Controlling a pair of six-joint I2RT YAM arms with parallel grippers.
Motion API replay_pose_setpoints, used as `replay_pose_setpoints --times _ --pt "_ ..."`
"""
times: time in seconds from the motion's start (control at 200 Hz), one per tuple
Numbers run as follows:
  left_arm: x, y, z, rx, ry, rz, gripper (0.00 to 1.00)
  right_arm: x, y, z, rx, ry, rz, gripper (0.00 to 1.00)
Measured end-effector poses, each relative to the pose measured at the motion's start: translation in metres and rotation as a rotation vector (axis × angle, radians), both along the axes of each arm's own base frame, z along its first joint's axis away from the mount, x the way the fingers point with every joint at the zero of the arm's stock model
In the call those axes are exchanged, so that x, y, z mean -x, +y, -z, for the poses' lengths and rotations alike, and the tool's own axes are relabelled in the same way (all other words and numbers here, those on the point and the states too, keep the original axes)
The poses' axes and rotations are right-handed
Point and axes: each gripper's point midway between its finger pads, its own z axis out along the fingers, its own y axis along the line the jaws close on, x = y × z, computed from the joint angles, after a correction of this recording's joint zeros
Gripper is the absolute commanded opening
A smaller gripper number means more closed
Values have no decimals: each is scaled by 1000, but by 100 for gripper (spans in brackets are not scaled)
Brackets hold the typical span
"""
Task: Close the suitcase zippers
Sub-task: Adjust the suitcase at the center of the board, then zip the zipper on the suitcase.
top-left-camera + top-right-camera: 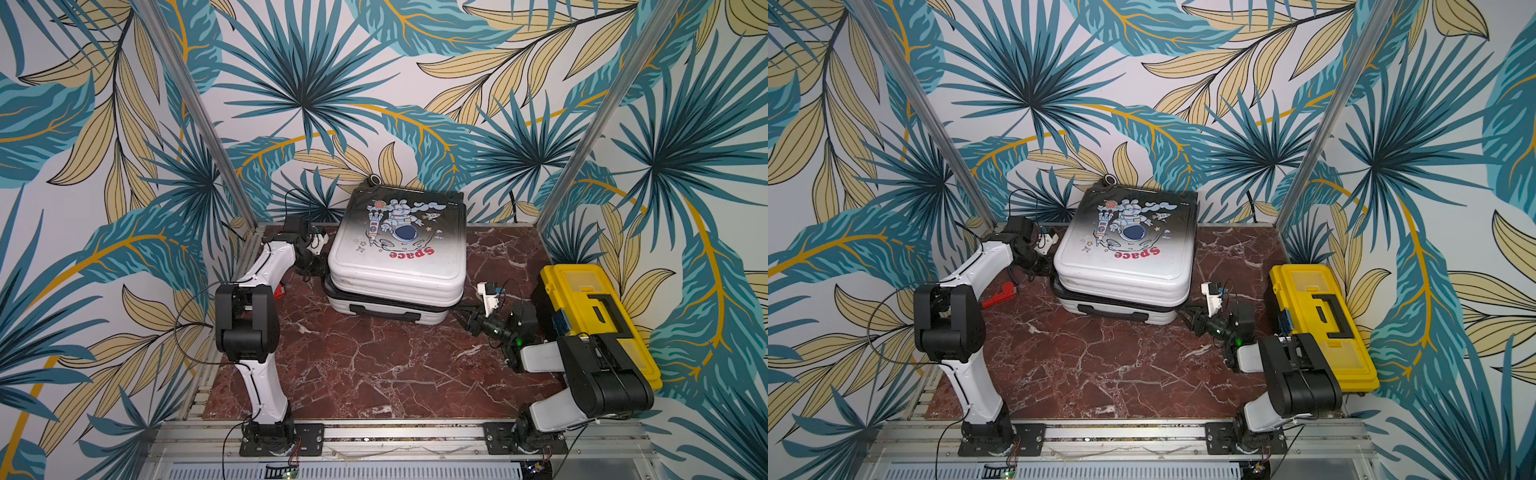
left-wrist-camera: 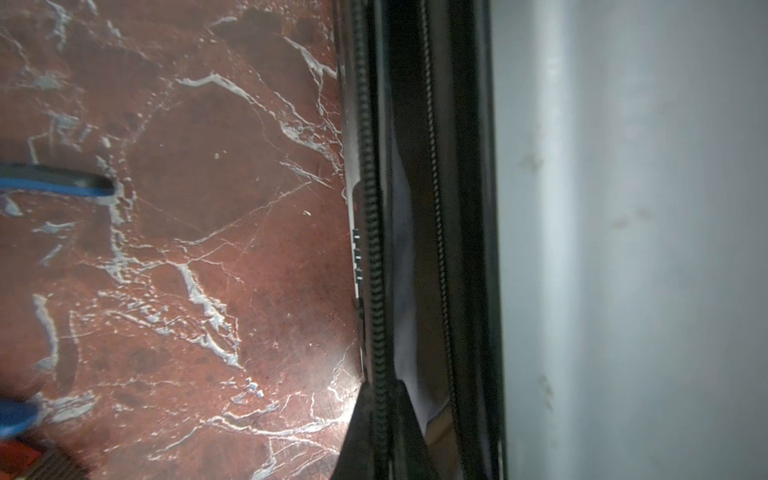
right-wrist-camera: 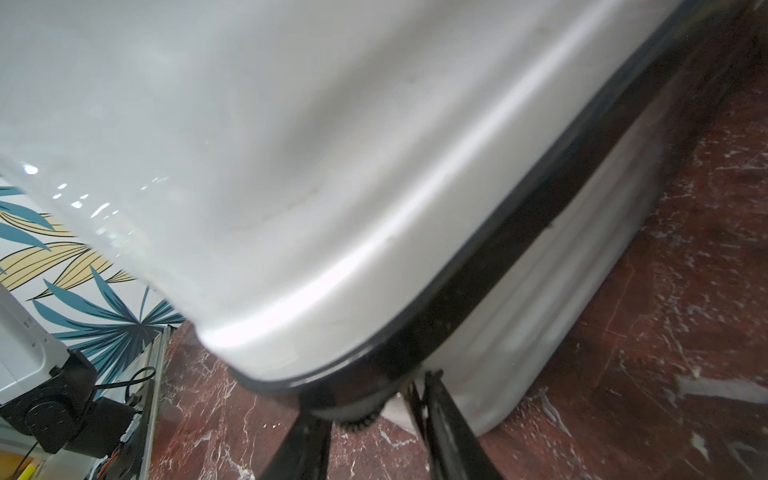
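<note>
Two robot arms flank a small hard-shell suitcase, white fading to black with an astronaut print, lying flat on a red marble tabletop in both top views. The left gripper meets its left side, the right gripper its near right corner.

Left wrist view: two black zipper tracks run lengthwise, parted (grey fabric lining shows between), with fingers closed together at one track.

Right wrist view: jaws apart, straddling the corner seam directly ahead, which runs on along the edge.
</note>
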Motion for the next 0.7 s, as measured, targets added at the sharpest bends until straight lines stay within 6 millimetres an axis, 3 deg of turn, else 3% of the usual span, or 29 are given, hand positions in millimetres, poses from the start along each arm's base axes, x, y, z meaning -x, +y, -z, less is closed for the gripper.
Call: replay_pose_setpoints --times 0.16,0.335,0.701 --pt "1 2 0 -3 -2 8 0 0 2 -1 -18 -4 -16 23" --pt "1 4 0 -1 0 10 0 -2 0 2 -44 13 -16 0" --pt "1 6 1 43 50 -117 0 4 -2 3 -54 37 48 0"
